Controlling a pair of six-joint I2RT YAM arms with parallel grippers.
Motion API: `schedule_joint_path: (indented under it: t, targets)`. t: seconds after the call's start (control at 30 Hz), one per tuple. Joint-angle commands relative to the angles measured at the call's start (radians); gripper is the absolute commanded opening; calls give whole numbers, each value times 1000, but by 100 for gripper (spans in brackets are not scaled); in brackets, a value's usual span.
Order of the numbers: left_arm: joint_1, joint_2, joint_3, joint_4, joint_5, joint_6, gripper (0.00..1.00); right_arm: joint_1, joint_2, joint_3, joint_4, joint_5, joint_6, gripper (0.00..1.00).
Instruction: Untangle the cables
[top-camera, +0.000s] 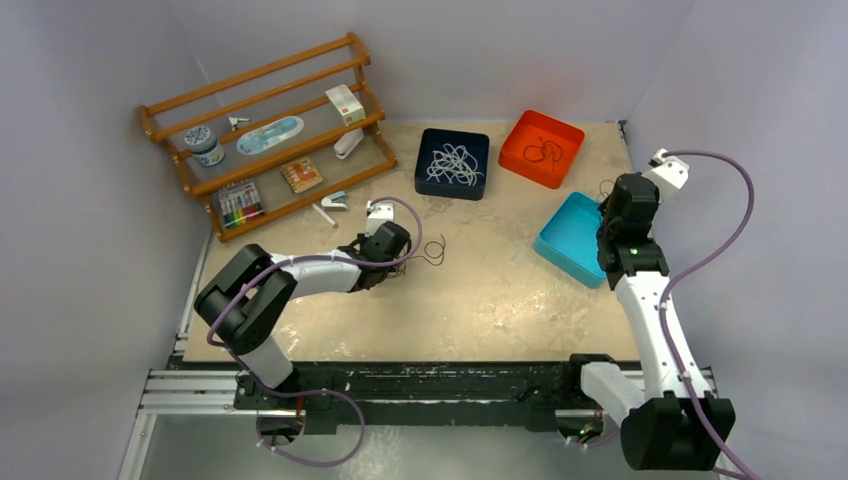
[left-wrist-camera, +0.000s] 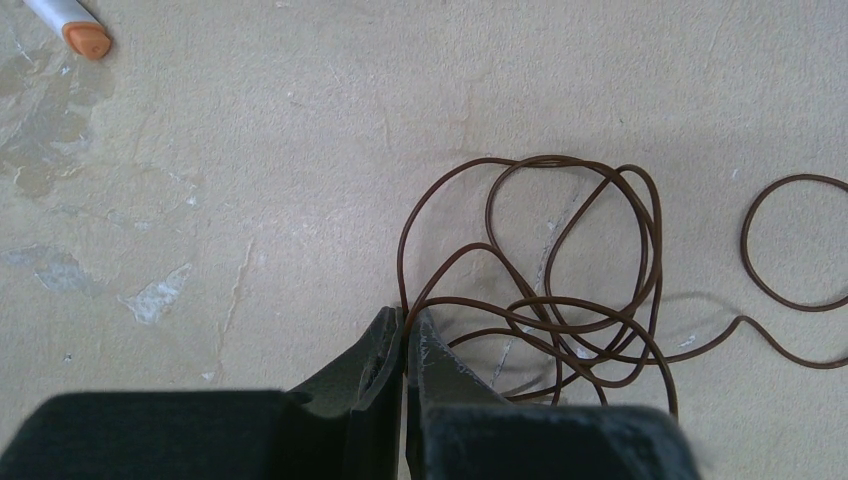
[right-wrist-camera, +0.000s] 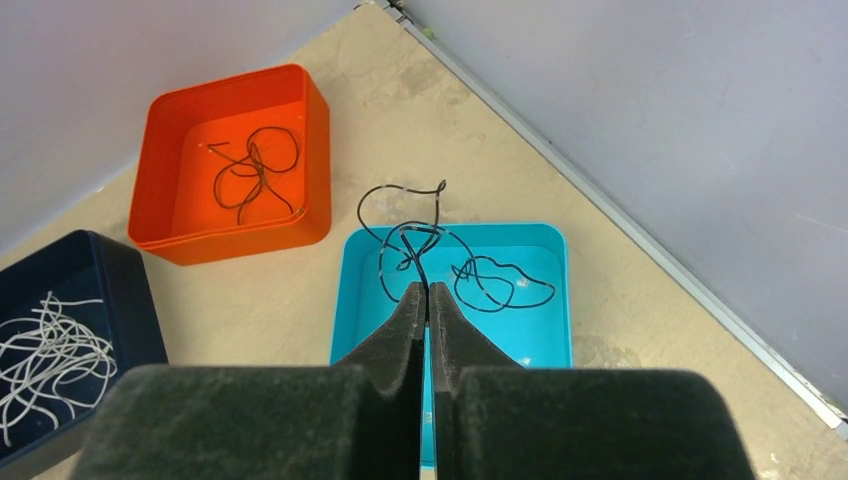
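A thin brown cable (left-wrist-camera: 548, 157) lies in loose overlapping loops on the beige table (left-wrist-camera: 250, 150). My left gripper (left-wrist-camera: 404, 318) is shut on one strand at the left edge of those loops. In the top view this gripper (top-camera: 400, 262) sits left of centre, with the brown cable (top-camera: 432, 252) trailing to its right. My right gripper (right-wrist-camera: 428, 292) is shut on a black cable (right-wrist-camera: 415, 232), which loops out from its tips over the blue tray (right-wrist-camera: 545, 340). Another black cable (right-wrist-camera: 480, 262) lies inside that tray. The right gripper (top-camera: 607, 215) hovers at the tray's far edge.
A navy bin (top-camera: 480, 140) holds white cables (top-camera: 452, 163). An orange bin (top-camera: 520, 130) holds a dark cable (top-camera: 543, 150). A wooden rack (top-camera: 270, 130) with small items stands at the back left. A white marker with an orange cap (left-wrist-camera: 70, 25) lies near the left gripper. Grey walls close in the table.
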Motion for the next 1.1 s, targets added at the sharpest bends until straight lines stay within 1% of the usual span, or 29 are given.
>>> schedule_joint_path:
  t: [0.0, 0.27, 0.53, 0.73, 0.97, 1.07]
  targets:
    - [6, 19, 20, 3, 37, 14, 0, -28, 21, -24, 80, -66, 35, 0]
    - [5, 11, 15, 5, 42, 9, 0, -132, 73, -114, 154, -234, 128, 0]
    - [6, 13, 15, 6, 46, 9, 0, -253, 179, -192, 248, -381, 210, 0]
    - [6, 11, 16, 4, 46, 9, 0, -277, 294, -200, 307, -441, 223, 0]
    - [7, 9, 13, 3, 41, 8, 0, -282, 358, -188, 335, -475, 213, 0]
    - [6, 8, 13, 3, 41, 6, 0, -283, 360, -191, 326, -470, 208, 5]
